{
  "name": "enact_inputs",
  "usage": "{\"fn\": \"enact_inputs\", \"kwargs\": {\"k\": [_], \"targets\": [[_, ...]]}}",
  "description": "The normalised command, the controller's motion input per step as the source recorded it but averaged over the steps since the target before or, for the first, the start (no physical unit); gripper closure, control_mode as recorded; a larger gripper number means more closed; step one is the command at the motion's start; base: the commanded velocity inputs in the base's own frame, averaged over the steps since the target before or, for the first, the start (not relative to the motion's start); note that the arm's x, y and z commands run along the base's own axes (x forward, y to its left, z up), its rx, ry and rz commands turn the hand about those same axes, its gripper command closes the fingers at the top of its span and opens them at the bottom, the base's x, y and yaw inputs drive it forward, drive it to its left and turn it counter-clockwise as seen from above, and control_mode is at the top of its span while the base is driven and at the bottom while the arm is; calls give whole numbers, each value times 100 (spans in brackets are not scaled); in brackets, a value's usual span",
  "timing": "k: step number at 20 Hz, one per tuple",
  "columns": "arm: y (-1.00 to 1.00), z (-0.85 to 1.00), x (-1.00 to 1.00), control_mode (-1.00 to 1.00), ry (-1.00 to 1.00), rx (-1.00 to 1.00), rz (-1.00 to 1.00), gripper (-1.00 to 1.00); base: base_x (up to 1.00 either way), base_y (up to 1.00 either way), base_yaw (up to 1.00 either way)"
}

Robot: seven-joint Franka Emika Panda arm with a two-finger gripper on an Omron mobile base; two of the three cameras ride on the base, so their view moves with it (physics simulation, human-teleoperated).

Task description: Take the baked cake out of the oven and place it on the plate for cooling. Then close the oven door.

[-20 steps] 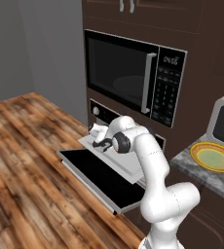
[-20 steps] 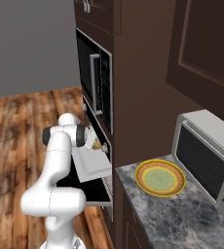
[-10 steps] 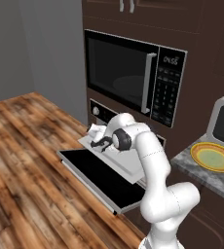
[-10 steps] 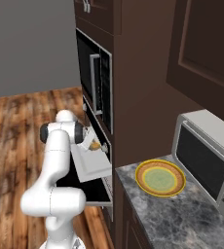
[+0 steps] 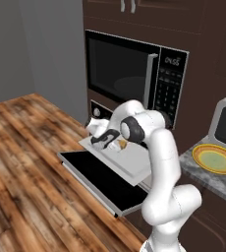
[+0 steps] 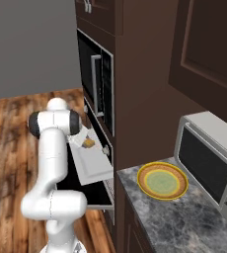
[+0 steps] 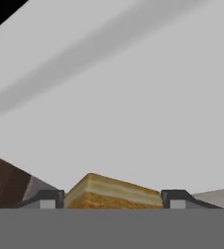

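With the baked cake (image 7: 113,193) between our end effector (image 7: 113,198)'s fingertips at 6 o'clock over the pulled-out oven tray (image 5: 129,160), seemingly gripped, we judge it light, soft and crumbly, best squeezed gently mid-sides.

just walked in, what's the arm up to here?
The arm is at the open oven, with its door dropped flat. Its end effector straddles the cake, which is held up above a pale tray pulled out over the door; one fingertip stands on each side. They are pinching it. The plate waits on the counter.
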Motion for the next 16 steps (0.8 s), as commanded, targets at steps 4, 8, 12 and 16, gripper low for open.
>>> {"fn": "enact_inputs", "kwargs": {"k": [4,8,12,16], "targets": [[0,100,-87,-100,-3,9,3,100,0,0,0],[0,100,-100,-100,0,8,1,100,0,0,0],[-1,100,-100,-100,0,8,0,100,0,0,0],[-15,94,-100,-100,0,5,0,100,0,0,0]]}}
